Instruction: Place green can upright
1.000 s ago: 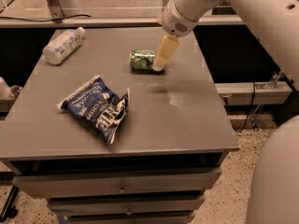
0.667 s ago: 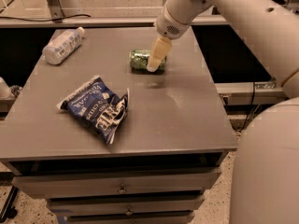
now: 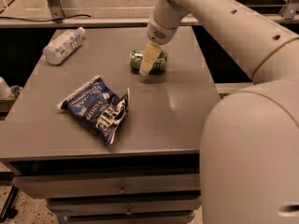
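Shifted across since a second ago: end effector [image 3: 147, 63] now over the middle of the green can [image 3: 161, 62] rather than off its end on the robot-body side, with the arm [image 3: 205, 8] and its casing crowding in much larger than before. Starting nearest: pale rounded robot body [image 3: 252, 162] filling the lower corner, then drawer fronts [image 3: 121, 188] under the grey table [image 3: 182, 115]. Next, toward the table's front, a crumpled blue chip bag [image 3: 96, 107], lying flat, well apart from the can, unmoved. Further back, past the table's middle, the green can on its side, long axis running across the view, in the same place and the same lie as before, so not yet lifted or turned. Pale end effector coming down from the arm and crossing in front of the can's body, overlapping it; cannot tell how far open, but no hold on the can yet. Judged from this: settling in for the grasp, the uprighting itself not begun. Calls next for a firm closing round the can's barrel, a lift clear of the table, a quarter turn to bring one end down, and a set-down on bare table close by. Worth minding: a round can apt to roll away if nudged before being pinched. Farthest, at the back corner, a white plastic bottle [image 3: 63, 45] on its side, well apart from everything else, also unmoved.
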Robot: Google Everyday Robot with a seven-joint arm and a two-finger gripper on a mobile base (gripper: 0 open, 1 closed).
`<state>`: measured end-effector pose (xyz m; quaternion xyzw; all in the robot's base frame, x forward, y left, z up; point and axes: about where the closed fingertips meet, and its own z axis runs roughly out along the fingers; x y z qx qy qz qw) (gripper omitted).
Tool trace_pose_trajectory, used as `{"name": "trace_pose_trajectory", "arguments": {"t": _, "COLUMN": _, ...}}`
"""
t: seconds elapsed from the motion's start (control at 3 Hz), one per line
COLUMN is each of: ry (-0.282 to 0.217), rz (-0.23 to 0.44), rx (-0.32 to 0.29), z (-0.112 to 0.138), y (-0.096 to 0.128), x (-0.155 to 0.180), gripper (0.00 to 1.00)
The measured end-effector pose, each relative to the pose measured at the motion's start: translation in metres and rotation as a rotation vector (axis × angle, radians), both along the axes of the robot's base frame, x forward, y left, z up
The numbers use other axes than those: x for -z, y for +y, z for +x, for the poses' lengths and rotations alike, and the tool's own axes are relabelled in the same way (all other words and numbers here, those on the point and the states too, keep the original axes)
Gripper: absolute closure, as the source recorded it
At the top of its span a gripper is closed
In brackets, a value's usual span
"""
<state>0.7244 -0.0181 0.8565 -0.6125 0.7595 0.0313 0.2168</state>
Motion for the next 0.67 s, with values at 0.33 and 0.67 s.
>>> {"name": "trace_pose_trajectory", "arguments": {"t": 0.33, "ry": 0.044, "rz": -0.043, "rx": 0.037, "z": 0.0002, "y": 0.0107, "x": 0.0094, "gripper": 0.17}}
{"name": "trace_pose_trajectory", "arguments": {"t": 0.67, "ry": 0.085, "rz": -0.075, "rx": 0.047, "z": -0.0055, "y": 0.0151, "x": 0.0187, "gripper": 0.4}}
